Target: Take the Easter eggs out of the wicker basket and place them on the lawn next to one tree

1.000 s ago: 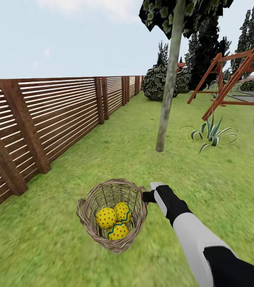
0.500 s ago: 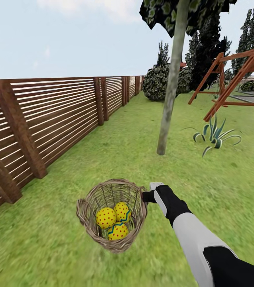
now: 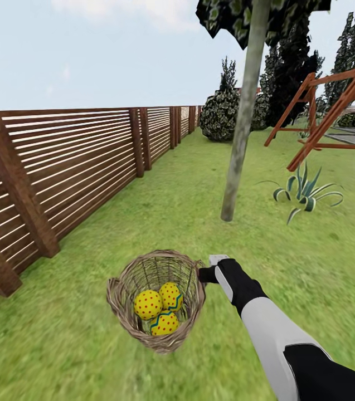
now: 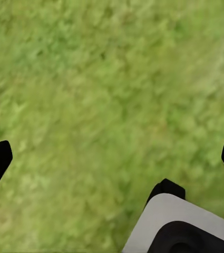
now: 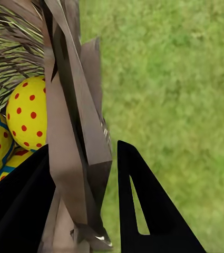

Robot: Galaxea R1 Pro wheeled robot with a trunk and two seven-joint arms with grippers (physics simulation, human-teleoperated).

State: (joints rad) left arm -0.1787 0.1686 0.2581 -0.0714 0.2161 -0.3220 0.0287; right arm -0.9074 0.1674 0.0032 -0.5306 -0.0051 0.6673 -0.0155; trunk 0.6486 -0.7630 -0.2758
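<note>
Change: over the last sec the whole head view slid. Fence (image 3: 60, 167) posts pulled off toward the view's left edge, tree (image 3: 238, 145) base sits lower and nearer, agave plant (image 3: 305, 195) lower too. Basket and right arm keep the same spot in frame, so it's the camera/base moving, not the things; basket rides along w/ the robot.
Meaning: I judge the robot is hauling basket + eggs toward the tree rather than ferrying eggs one by one. No egg out yet; unloading is all to come.
Right gripper (image 5: 98, 174): clamped on the wicker basket (image 3: 157, 301) rim, one finger inside the wall, one outside, rim strip pinched between; gap is just the wall's thickness.
Left gripper (image 4: 109, 158): fingertips spread wide at the wrist view's edges, nothing between them, grass below.
Easter eggs (image 3: 160, 309): all 3 in the basket bottom, touching, bunched on the side nearest the robot.
Basket vs tree: short of the trunk base, on the robot's side of it, near but not beside.
Lawn (image 3: 322, 267): open grass betw. basket and trunk.
Swing frame (image 3: 333, 106): beyond the tree, well apart.
Risk: rim grip on loose wicker could slip or tip; eggs may roll.
</note>
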